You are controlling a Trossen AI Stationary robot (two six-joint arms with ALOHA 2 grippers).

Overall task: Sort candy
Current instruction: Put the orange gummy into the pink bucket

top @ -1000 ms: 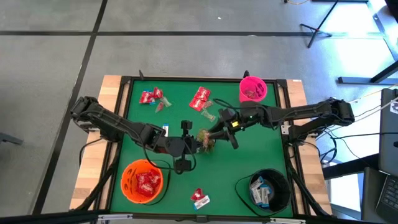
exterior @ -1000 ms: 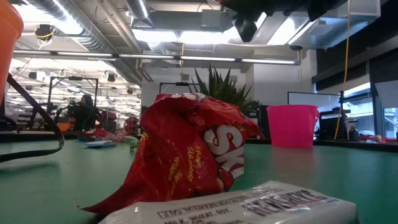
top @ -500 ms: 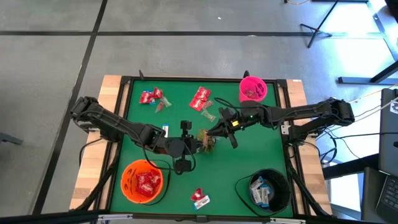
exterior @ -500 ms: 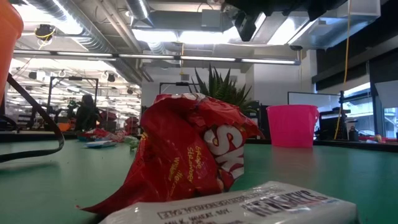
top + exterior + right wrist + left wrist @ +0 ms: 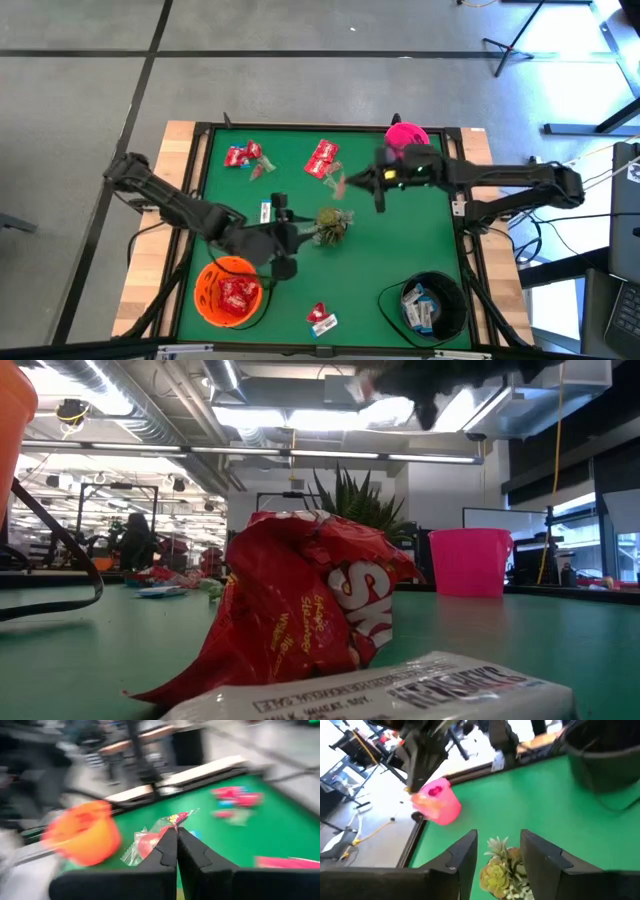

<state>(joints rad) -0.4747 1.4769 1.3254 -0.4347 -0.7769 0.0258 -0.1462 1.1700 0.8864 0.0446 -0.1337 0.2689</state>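
A clear-wrapped candy point(image 5: 159, 831) with red and yellow showing inside is hanging pinched at the tips of the right gripper point(image 5: 177, 838), whose fingers are pressed together on the wrapper. A second ago this gripper was high up near the green leafy sprig point(image 5: 331, 224) at the table's middle; now it has moved toward the pink bowl point(image 5: 407, 134), carrying the piece point(image 5: 337, 184). That suggests the pick has succeeded and the drop into the pink bowl is the step in hand.

The left gripper point(image 5: 496, 855) is held high above the table with its fingers apart, and it has shifted back toward the orange bowl point(image 5: 229, 293) since a second ago.

More candy is waiting: red packets point(image 5: 321, 157) near the far edge, others point(image 5: 243, 155) at the far left, and a red and a white packet point(image 5: 321, 320) at the near edge. The black bowl point(image 5: 432, 306) already holds white-and-blue packets.

In the low view the red packet point(image 5: 300, 610) shows part of a large white "SK", and the white wrapper point(image 5: 400, 688) reads "MILK, WHEAT, SOY".
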